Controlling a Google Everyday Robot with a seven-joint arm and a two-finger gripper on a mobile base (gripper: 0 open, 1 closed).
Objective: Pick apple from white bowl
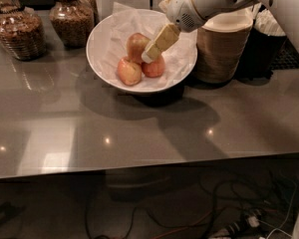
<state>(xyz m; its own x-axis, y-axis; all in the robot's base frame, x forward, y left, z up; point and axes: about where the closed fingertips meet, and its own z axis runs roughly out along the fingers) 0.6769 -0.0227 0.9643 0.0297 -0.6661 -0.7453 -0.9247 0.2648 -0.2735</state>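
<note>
Your cream-yellow end effector [150, 53], at the tip of the white arm [209, 1] that reaches in from the counter's far right corner, hangs tilted down and leftward inside the wide, shallow, glossy white bowl [100, 59]. Its tip lies over the spot where the fruit meets, and it is released, but you cannot tell from here whether it touches any fruit. The bowl stands near the far edge of the smooth grey counter [139, 133], about midway along it, and is lined with crumpled white paper [114, 34]. The large, roundish, dull red apple [135, 45] with a yellow-green blush sits in the bowl on the far side of the cluster, just left of the end effector. Two smaller apples [129, 71], pinker and orange-red, lie touching each other on its near side. Just right of the bowl stands a stack of cream-tan paper bowls [223, 51]. Toward the far left corner stand two glass jars [20, 33] filled with brown contents. Dark cables [224, 208] lie on the floor below the near edge.
</note>
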